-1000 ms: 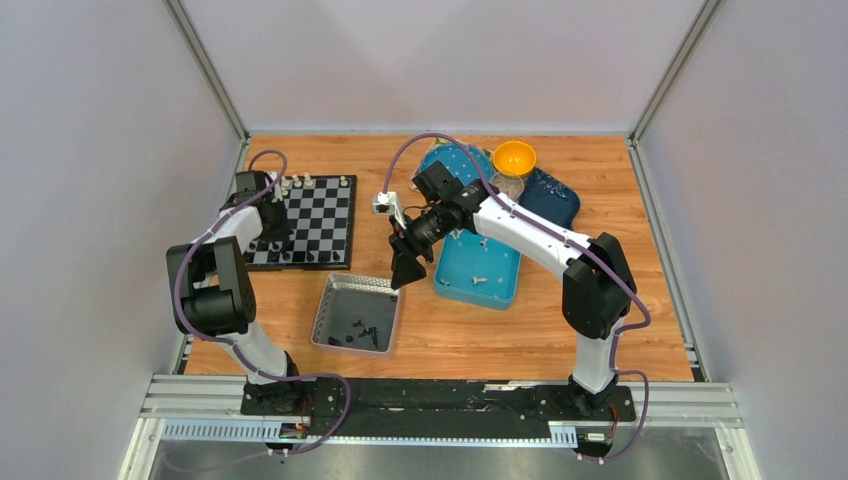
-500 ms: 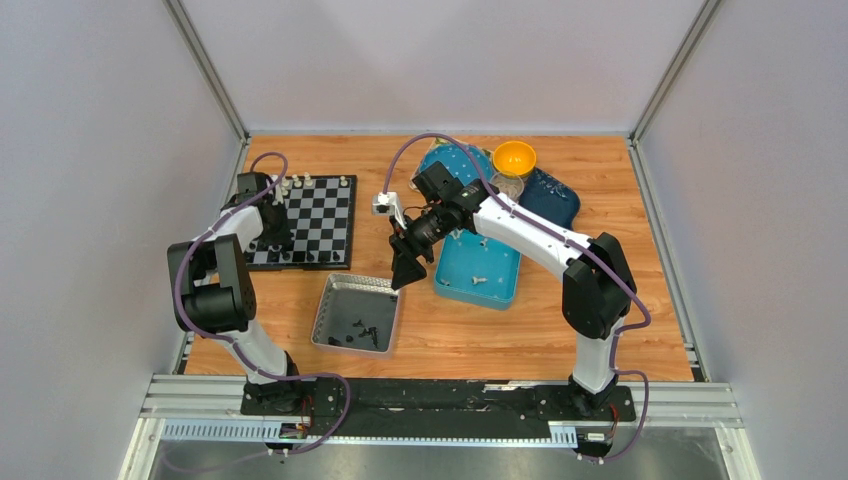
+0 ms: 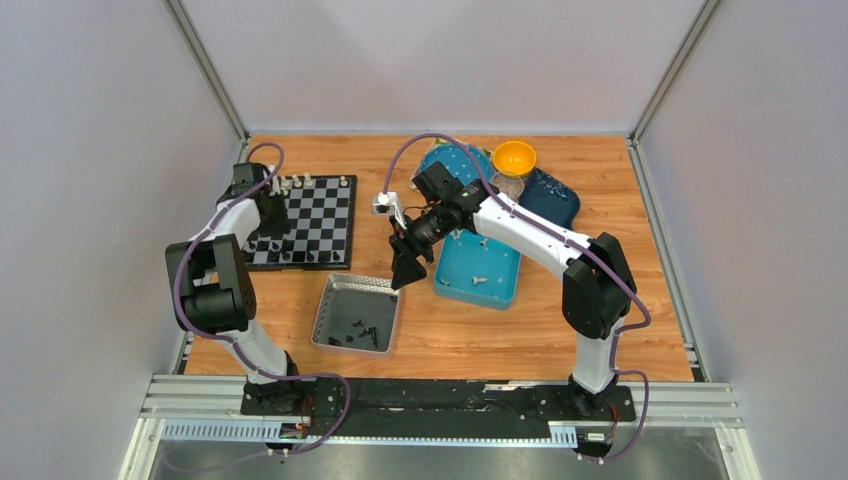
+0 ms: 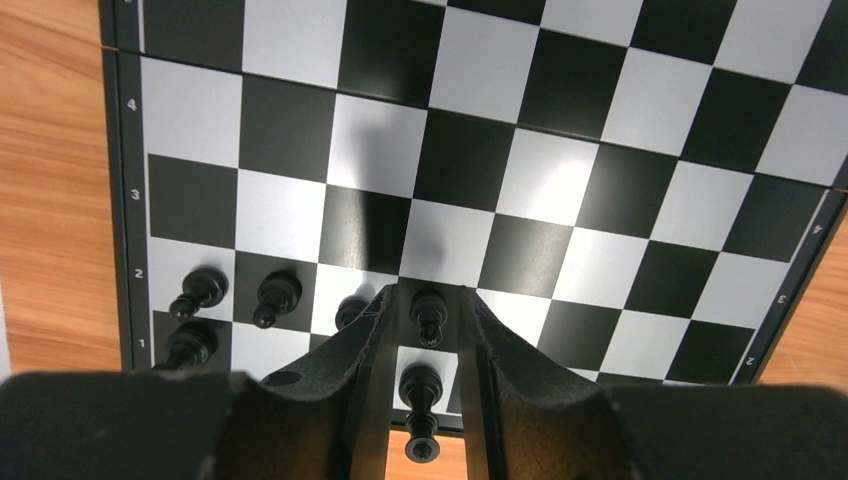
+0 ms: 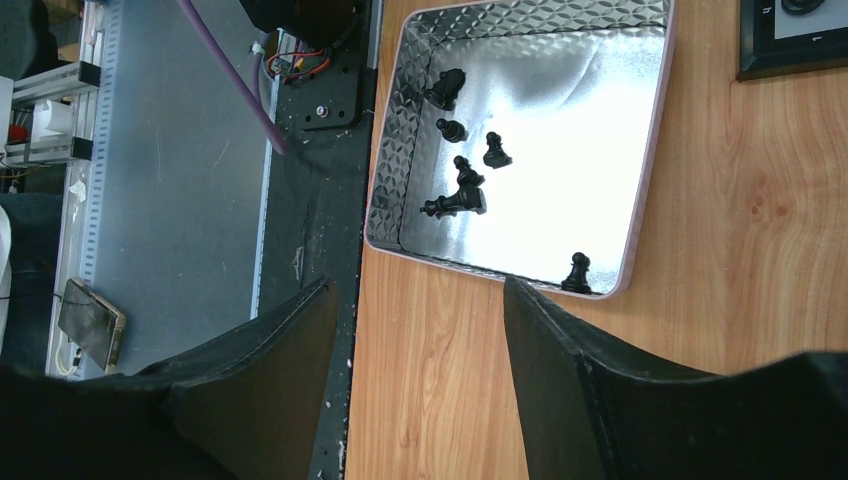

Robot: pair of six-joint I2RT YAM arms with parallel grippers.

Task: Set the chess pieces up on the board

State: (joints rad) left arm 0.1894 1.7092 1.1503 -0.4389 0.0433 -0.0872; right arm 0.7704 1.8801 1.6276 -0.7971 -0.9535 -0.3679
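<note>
From above, the board [image 3: 312,222] lies at the far left of the table [image 3: 650,200], with cream-white pieces [image 3: 310,182] along its far edge and black pieces [image 3: 305,257] along its near edge. The left gripper [image 3: 277,236] hangs over the board's near left part. The right gripper [image 3: 405,272] points down just past the far right corner of the silver tray [image 3: 318,322], left of the blue tray [image 3: 495,262].

The left wrist view shows the fingers narrowly parted and grasping nothing. A black pawn [image 4: 430,318] stands on the board between the tips, another black piece [image 4: 421,385] stands nearer the camera, and more stand to the left.

In the right wrist view the jaws are spread wide and empty over bare wood. Six black chessmen [image 5: 465,170] lie in the silver tray, one of them against its wall
</note>
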